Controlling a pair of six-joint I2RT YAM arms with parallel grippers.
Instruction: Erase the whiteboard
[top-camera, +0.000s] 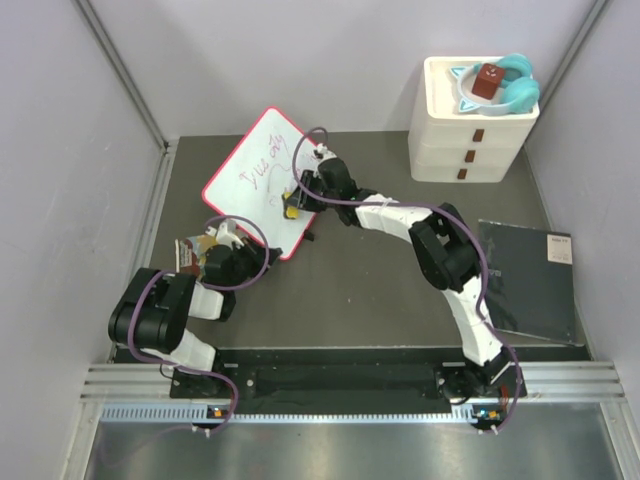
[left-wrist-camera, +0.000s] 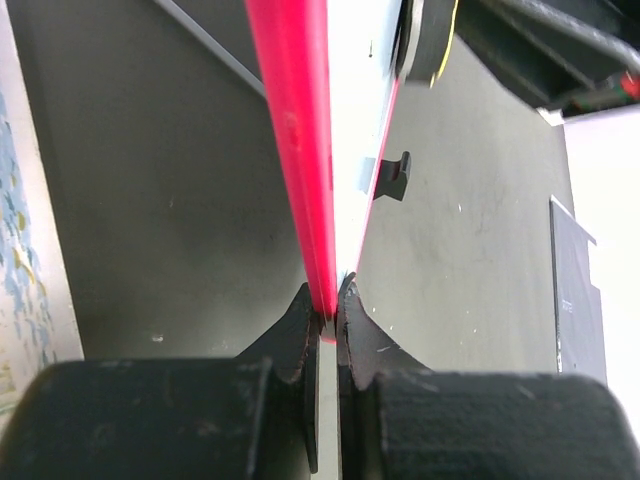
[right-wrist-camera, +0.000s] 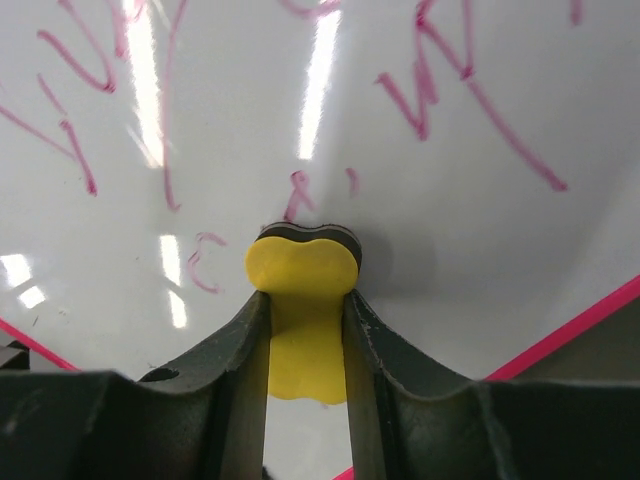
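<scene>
Currently, step: wiping; red writing was uncleared.
Whiteboard: left-rear tabletop, tilted.
Left gripper: clamped on its red frame.
Right gripper: closed on yellow eraser (against the board).
Next: sweep across strokes.

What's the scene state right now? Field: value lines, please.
left pincer: shut on the red frame edge of the whiteboard
right pincer: shut on yellow eraser, dark pad toward the board face
whiteboard: red writing present, not yet erased
elsewhere: white drawer unit far right; dark sheet right
</scene>
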